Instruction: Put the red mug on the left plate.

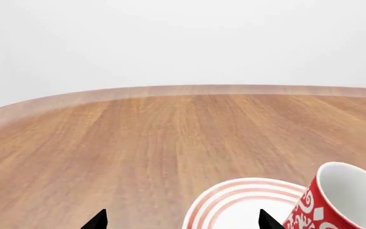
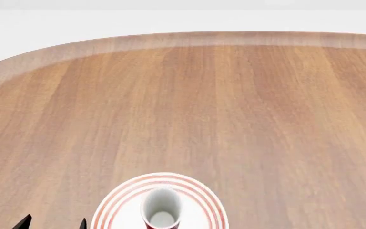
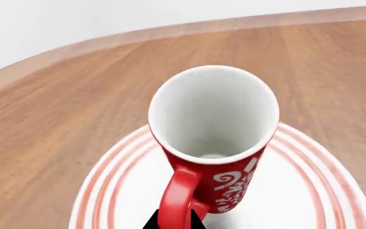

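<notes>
Mug (image 3: pixel 213 138): red with white swirls, white inside, tilted over the plate (image 3: pixel 310 191), near its middle; handle (image 3: pixel 177 200) turned toward the right gripper (image 3: pixel 173 220). Of that gripper only two dark tips show, one on each side of the handle; jaws out of frame, so whether it grips the handle cannot be told. Left gripper (image 1: pixel 181 220): two black fingertips (image 1: pixel 97 219) only, set well apart, nothing between them but bare table (image 1: pixel 138 143) and the plate's near rim; jaws spread. The mug is just beyond and outside one left fingertip, its lower body cut off by the frame. Head view: mug (image 2: pixel 162 210) and plate (image 2: pixel 116 205) cropped at the lower edge, left fingertips (image 2: pixel 24 222) barely showing beside the plate. Plate: white, red rings at the rim. Table: wood, rounded far edge, wide open surface ahead of both grippers.
</notes>
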Robot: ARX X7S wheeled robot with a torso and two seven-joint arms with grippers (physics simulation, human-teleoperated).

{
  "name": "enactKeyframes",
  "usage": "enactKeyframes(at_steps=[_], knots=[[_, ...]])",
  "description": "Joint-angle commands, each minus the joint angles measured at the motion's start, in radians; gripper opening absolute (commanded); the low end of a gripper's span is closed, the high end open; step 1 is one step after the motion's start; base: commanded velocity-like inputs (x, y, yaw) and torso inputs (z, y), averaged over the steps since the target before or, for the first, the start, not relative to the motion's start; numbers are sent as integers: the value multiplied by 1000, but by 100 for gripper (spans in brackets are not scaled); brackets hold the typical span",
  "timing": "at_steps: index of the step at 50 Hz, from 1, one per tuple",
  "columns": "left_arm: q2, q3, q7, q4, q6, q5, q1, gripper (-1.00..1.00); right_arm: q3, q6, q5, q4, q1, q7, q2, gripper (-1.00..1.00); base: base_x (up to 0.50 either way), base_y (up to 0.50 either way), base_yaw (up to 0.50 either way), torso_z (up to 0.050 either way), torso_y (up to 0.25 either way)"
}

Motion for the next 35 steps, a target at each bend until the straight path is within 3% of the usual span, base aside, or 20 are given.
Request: enactKeyframes(at_steps=[1,18,19,35], knots=[[-2,5,-4,-1,2,1,-1,100,-6,-21,-16,42,10,-8,-12,-100,0,0,0,0,0],[-6,10,-8,1,3,-2,0,100,-14,-26,-11,75,24,-7,-17,-100,0,0,0,0,1],[-6,10,-8,1,3,-3,0,100,-14,-22,-9,76,29,-7,-18,100,0,0,0,0,0],[-13,12,-15,15,1,-8,3,100,-22,-19,3,46,21,6,-4,100,0,0,0,0,0]])
